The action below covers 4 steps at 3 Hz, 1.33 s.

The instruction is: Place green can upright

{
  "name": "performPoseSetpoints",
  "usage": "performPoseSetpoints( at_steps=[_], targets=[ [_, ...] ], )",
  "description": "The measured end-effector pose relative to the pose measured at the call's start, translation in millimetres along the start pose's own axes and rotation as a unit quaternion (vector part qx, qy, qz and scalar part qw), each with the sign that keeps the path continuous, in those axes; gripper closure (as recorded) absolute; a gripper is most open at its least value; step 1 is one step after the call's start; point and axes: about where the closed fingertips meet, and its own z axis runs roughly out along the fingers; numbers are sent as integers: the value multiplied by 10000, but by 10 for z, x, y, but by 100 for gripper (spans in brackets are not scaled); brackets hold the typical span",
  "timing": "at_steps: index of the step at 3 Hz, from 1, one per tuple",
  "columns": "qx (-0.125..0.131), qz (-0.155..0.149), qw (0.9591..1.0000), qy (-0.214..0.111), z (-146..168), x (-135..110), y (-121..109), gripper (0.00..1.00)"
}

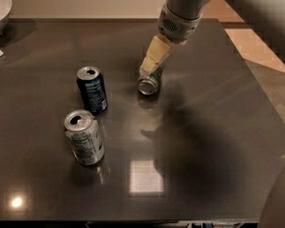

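Dim light; gripper over the green can shadows the glare-spotted table.

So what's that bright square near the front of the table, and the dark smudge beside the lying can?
Camera view: the square is glare, probably a ceiling light mirrored in the glossy dark table; a smaller glint sits front-left. Camera view: the dark patch is the arm's shadow, falling right of the green can, with the pincer right over it.

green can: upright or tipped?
Tipped: the green can lies on its side, silver end toward the camera. The pincer is at its far end.
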Motion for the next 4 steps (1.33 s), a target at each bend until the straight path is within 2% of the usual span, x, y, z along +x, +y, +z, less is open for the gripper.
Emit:
performPoseSetpoints(
  at_steps=[1,2,3,4],
  targets=[
    [26,294,9995,79,200,-216,79,0],
    [26,294,9995,79,201,-216,79,0],
    [-22,606,9977,304,274,-214,19,0],
    [-77,1370,9884,651,427,-189,-152,0]
  ],
)
